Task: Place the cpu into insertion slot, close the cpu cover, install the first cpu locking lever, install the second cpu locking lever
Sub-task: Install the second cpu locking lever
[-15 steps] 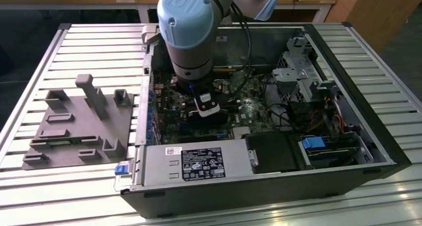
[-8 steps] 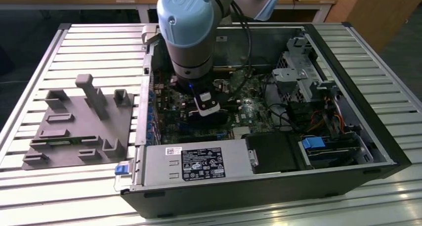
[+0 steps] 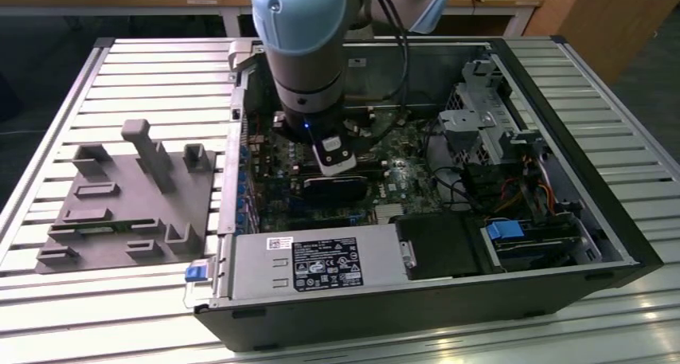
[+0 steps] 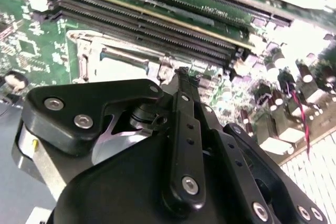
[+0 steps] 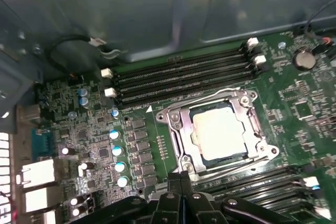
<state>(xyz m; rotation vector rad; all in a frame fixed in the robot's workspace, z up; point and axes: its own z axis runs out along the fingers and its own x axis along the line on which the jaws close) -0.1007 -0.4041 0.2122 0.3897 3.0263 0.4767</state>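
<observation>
Grey fixture (image 3: 127, 201): it is lying on the slatted table (image 3: 64, 300) at the exterior view's left, beside the computer case, with blocks and posts standing up from it.
Computer case (image 3: 425, 300): it is lying open on its side, showing the green motherboard (image 3: 409, 181) inside.
Arm (image 3: 302, 53): it is reaching down into the case over the middle of the motherboard.
Hand (image 5: 180, 178): its two black fingers are sitting pressed together with nothing between them, hovering just beside the edge of the socket in the first wrist view.
Cpu (image 5: 218, 132): the flat square chip with a pale silver-grey top is sitting inside the insertion slot (image 5: 181, 148), seen in the first wrist view.
Cpu cover (image 5: 254, 124): the thin silvery frame is lying down around the chip, its cut-out centre leaving the chip's top showing.
Memory slots (image 5: 184, 77): long black rows are running alongside the socket.
Locking levers: I cannot tell how they are sitting.
</observation>
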